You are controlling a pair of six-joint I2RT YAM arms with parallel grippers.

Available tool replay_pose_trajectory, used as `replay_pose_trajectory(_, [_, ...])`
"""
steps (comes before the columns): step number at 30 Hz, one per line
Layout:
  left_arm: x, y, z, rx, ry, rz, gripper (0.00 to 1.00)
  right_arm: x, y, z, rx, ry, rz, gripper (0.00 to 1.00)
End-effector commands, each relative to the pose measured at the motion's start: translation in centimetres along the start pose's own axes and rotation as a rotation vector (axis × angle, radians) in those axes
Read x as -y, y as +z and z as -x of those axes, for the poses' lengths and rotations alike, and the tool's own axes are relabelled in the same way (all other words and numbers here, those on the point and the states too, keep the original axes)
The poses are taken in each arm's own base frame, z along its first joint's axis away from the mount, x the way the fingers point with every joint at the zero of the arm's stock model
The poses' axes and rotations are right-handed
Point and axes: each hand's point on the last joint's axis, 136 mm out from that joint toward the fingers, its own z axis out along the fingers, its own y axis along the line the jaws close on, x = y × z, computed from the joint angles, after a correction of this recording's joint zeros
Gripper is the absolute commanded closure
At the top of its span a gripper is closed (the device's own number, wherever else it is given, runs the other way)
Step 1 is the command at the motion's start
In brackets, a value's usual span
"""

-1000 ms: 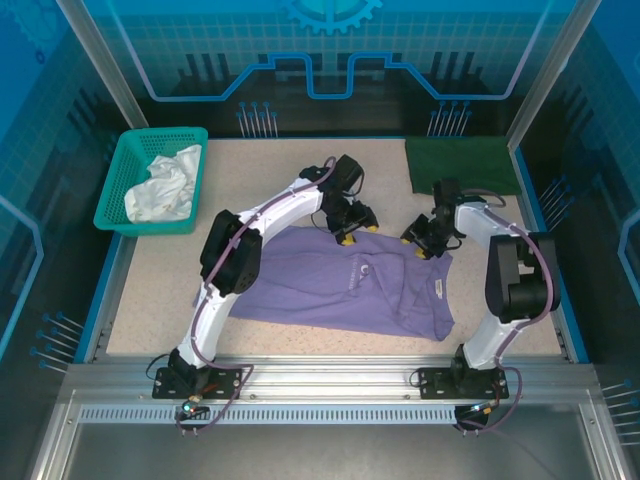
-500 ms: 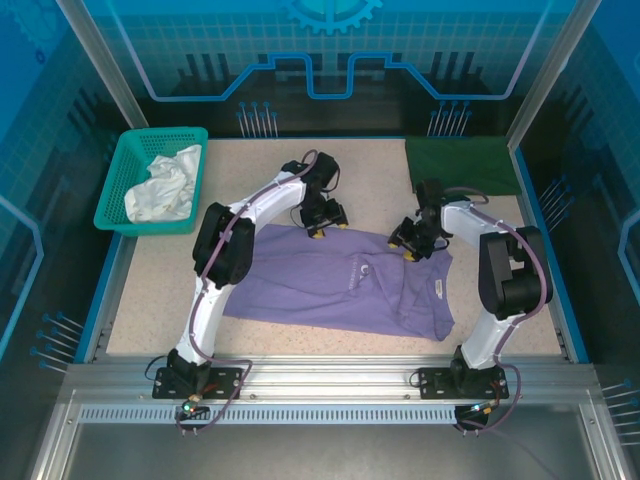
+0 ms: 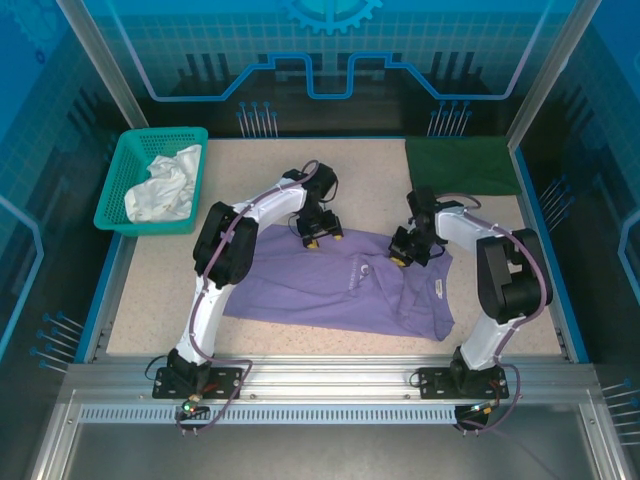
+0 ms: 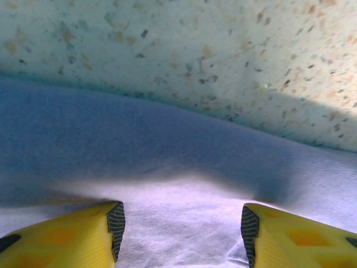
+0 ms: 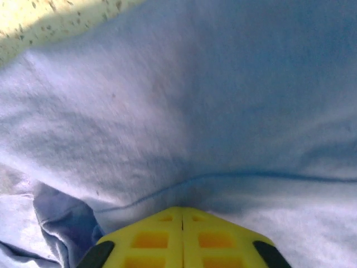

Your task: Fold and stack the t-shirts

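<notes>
You are seeing the left gripper [image 4: 181, 226] hovering, fingers spread apart, over the lavender t-shirt [image 3: 330, 285] (far edge); the right gripper [image 5: 182, 212] is pinching it, fingers pressed together.

Lavender t-shirt [image 3: 330, 290] spread across mid-table, front up (small chest print showing), lightly rumpled along far edge. Dark green t-shirt [image 3: 462, 166] folded flat in far right corner, apart.

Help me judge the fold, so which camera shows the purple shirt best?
The top external view: nearly the whole purple shirt lies spread on the table. The left wrist view gives a close strip of its edge beyond the open left gripper; the right wrist view, creased cloth pinched in the shut right gripper.
</notes>
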Motion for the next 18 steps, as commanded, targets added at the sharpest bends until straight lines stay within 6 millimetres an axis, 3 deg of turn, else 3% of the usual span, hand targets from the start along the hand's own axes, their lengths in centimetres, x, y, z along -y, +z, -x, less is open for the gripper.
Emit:
replay_pose_trajectory(1, [-1.0, 0.9, 0.0, -0.013, 0.003, 0.026, 0.40, -0.7, -1.3, -1.3, 0.000, -0.030, 0.020, 0.97])
replay_pose_trajectory(8, [-0.7, 0.8, 0.2, -0.003, 0.010, 0.019, 0.39, -2.1, -2.4, -4.2, 0.010, -0.167, -0.018, 1.00])
replay_pose_trajectory(14, [-0.8, 0.6, 0.5, 0.002, 0.017, 0.020, 0.38, -3.3, -1.2, -8.4, -0.075, -0.295, -0.067, 0.98])
replay_pose_trajectory(18, [-0.8, -0.1, 0.7, 0.008, 0.013, 0.009, 0.36, -5.1, 0.5, -11.4, -0.172, -0.368, -0.037, 0.83])
